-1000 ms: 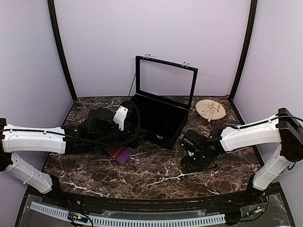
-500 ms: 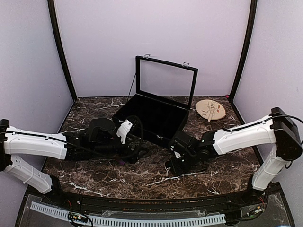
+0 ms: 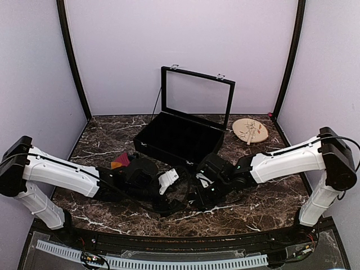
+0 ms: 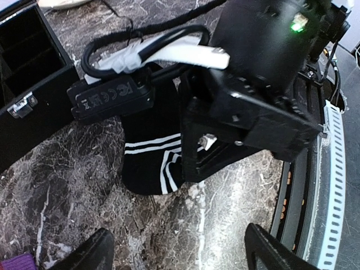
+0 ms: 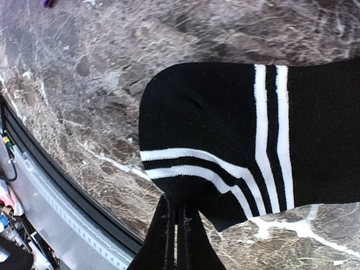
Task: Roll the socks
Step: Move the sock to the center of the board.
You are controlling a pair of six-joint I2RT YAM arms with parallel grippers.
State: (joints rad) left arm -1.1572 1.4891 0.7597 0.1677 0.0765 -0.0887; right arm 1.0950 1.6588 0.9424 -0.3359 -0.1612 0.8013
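Right claw pinching black sock hem; left claw spread wide, sock just ahead.

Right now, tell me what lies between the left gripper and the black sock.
Only bare marble table lies between the left gripper and the black sock, as seen in the left wrist view.

The overhead camera sits high behind the arm bases, facing the back wall and taking in the whole marble table. The left wrist camera hangs low, angled across the tabletop. The right wrist camera looks almost straight down from very close. Both wrist views share the black sock.
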